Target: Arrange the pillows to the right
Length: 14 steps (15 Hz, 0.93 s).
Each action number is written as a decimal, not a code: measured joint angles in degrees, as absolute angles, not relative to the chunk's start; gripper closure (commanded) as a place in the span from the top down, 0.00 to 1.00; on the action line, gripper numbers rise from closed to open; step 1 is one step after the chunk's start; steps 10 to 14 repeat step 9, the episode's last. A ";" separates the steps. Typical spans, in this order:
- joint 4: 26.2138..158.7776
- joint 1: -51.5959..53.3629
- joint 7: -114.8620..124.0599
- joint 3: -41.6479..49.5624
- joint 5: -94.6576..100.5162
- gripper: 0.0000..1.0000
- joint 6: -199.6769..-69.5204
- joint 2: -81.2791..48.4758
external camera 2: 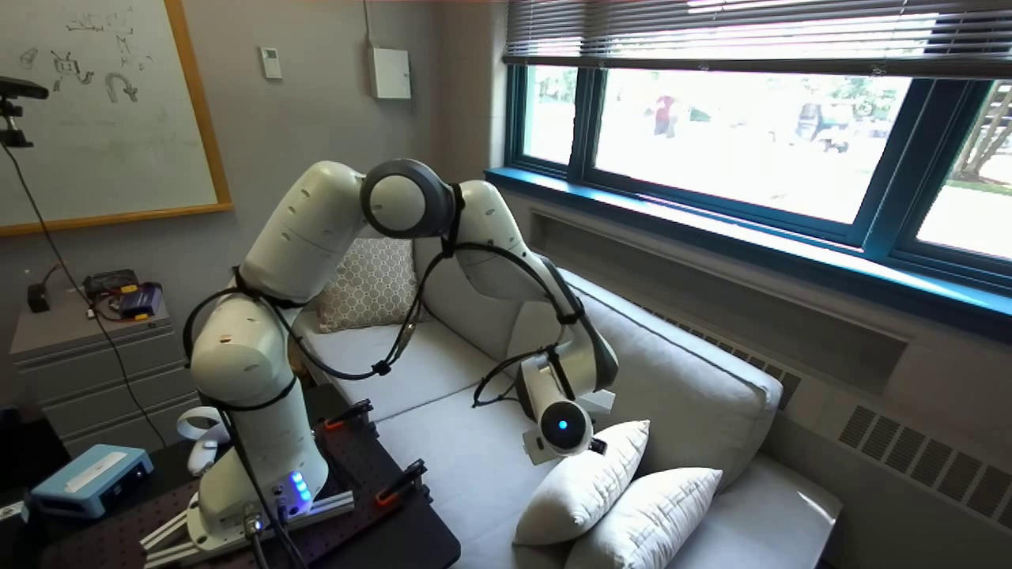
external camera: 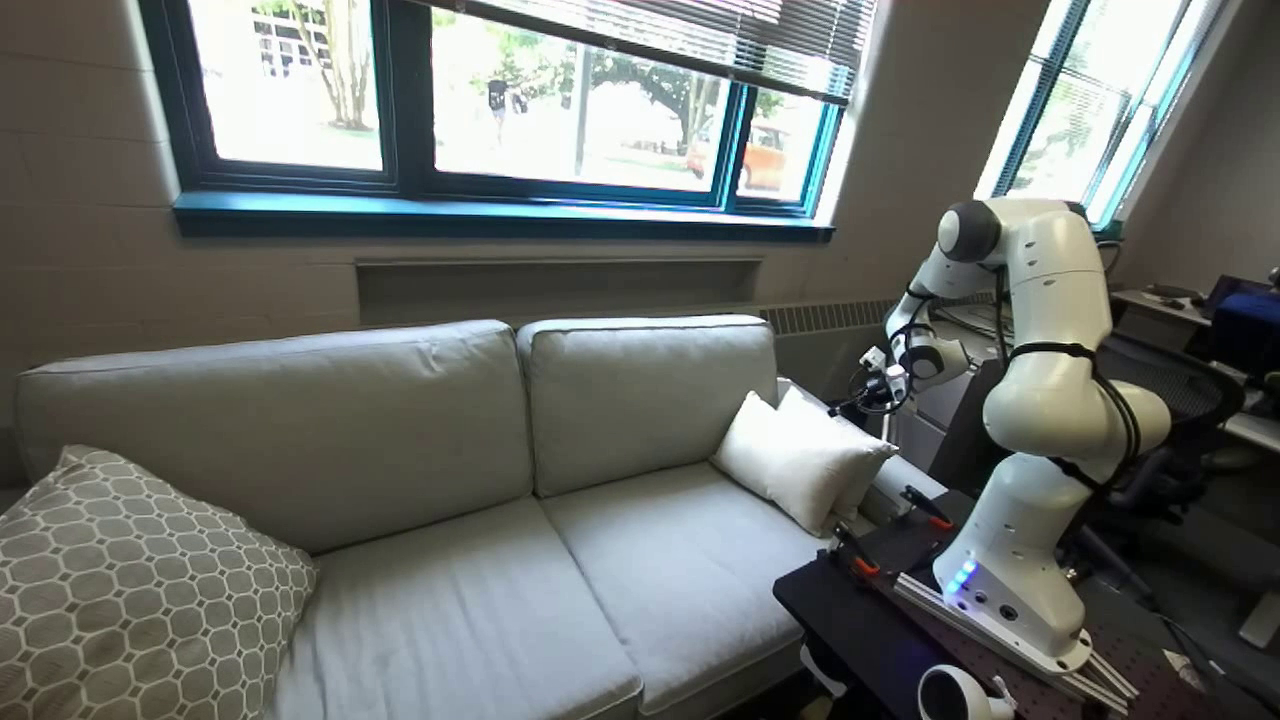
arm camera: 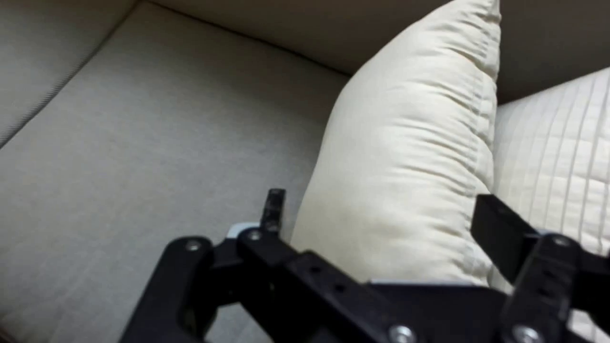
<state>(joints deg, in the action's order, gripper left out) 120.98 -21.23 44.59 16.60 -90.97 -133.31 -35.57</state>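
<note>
Two cream-white pillows lean side by side at one end of the sofa, near the armrest. The plain inner pillow shows in both exterior views [external camera: 745, 445] [external camera 2: 581, 490] and fills the middle of the wrist view [arm camera: 405, 143]. The outer pillow [external camera 2: 652, 521] stands close against it, partly overlapped in an exterior view [external camera: 835, 455]. It shows stitched lines at the right of the wrist view [arm camera: 562, 152]. My gripper [arm camera: 381, 194] is open and empty, above the inner pillow, with one finger toward each side of it. In an exterior view, the wrist mostly hides the gripper [external camera 2: 597, 447].
A larger grey patterned pillow [external camera: 150, 600] [external camera 2: 370, 280] sits at the sofa's far end from the gripper. The sofa backrest [external camera: 650, 400] rises behind the white pillows. The black robot table [external camera: 830, 610], with clamps [external camera 2: 399, 484] on its edge, stands against the sofa front.
</note>
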 measured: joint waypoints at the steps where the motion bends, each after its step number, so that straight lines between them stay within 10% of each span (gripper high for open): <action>1: 122.22 -20.28 44.52 16.40 -89.63 1.00 -131.85 -34.39; 14: 125.40 -14.45 45.18 15.60 -78.16 1.00 -125.19 -31.74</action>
